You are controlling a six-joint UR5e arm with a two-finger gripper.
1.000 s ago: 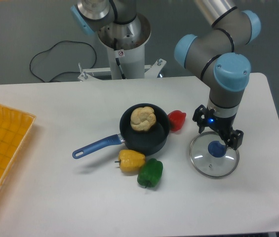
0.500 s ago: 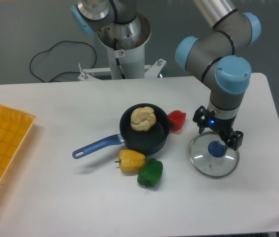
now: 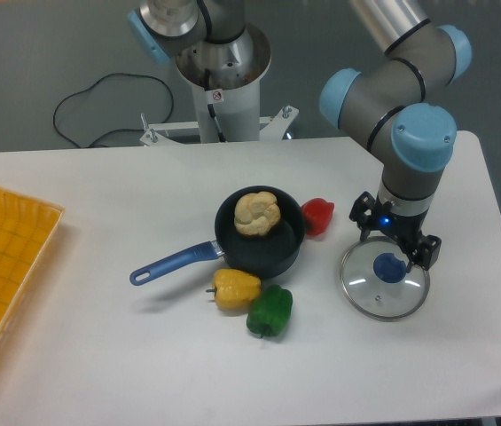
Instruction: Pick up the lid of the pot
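The gripper [image 3: 396, 234] hangs over the far part of the pot lid, its two fingers spread apart with nothing visible between them. Below it, the round, see-through lid [image 3: 374, 298] lies flat on the right side of the table, with a thin rim and a blue knob [image 3: 389, 268] at its middle. The knob shows just below the fingertips in the image, not gripped. The fingers cover part of the lid's far edge. How high they are above the lid, I cannot tell.
Left of the lid stands a black pan [image 3: 263, 257] with a blue handle, holding a light brown item [image 3: 257, 214]. Around it lie a red item [image 3: 317, 216], a yellow one [image 3: 235, 289] and a green pepper [image 3: 270, 311]. An orange crate [image 3: 11, 266] is at far left.
The arm and gripper have shifted slightly to the right over the lid. Its fingers remain apart, and the lid and other objects have not moved.
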